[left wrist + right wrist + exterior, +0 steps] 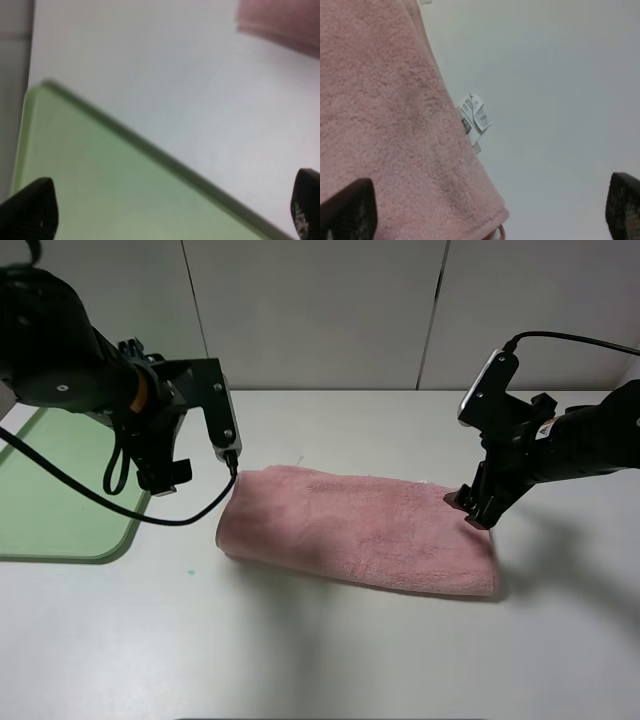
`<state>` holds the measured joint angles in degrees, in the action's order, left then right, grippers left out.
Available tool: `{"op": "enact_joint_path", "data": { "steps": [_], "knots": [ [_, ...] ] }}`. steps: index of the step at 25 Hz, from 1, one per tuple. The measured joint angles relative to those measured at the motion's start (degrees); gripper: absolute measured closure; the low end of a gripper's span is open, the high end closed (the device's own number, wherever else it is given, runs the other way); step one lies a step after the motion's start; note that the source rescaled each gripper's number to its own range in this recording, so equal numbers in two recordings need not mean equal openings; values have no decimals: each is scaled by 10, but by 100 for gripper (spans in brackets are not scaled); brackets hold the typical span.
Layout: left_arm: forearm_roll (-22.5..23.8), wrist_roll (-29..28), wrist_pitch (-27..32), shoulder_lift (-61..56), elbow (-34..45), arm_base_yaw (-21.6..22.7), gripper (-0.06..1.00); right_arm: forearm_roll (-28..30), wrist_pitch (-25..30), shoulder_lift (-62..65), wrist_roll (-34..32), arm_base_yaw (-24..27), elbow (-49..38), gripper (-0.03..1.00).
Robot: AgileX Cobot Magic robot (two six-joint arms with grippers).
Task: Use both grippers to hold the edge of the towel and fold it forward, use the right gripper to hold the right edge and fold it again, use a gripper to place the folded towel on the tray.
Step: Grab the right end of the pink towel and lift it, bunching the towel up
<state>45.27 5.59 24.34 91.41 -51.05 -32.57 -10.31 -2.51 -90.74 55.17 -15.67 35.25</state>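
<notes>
The salmon-pink towel [360, 530] lies folded into a long band across the middle of the table. My left gripper [165, 480] is open and empty, hanging over the right edge of the light green tray [50, 500], just left of the towel. In the left wrist view its fingertips stand wide apart [168, 210] above the tray [100, 175], with a corner of the towel [285, 22] beyond. My right gripper [472, 508] is open at the towel's far right corner. The right wrist view shows it [486, 207] above the towel [385, 110] and its white tag [474, 117].
The white table [330, 650] runs out in front of the towel. A grey panelled wall [320, 310] stands behind the table. A black cable [80, 490] from the left arm loops over the tray.
</notes>
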Motion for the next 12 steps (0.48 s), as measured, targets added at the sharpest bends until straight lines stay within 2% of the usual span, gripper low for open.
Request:
{"op": "enact_joint_path", "data": {
  "steps": [3, 6, 12],
  "knots": [
    [-25, -49, 40, -35, 0, 0, 2, -2, 0, 0, 0, 0, 0, -3],
    [-68, -70, 67, -67, 0, 0, 2, -4, 0, 0, 0, 0, 0, -3],
    [-193, -75, 93, -140, 11, 0, 3, -5, 0, 0, 0, 0, 0, -3]
  ]
}}
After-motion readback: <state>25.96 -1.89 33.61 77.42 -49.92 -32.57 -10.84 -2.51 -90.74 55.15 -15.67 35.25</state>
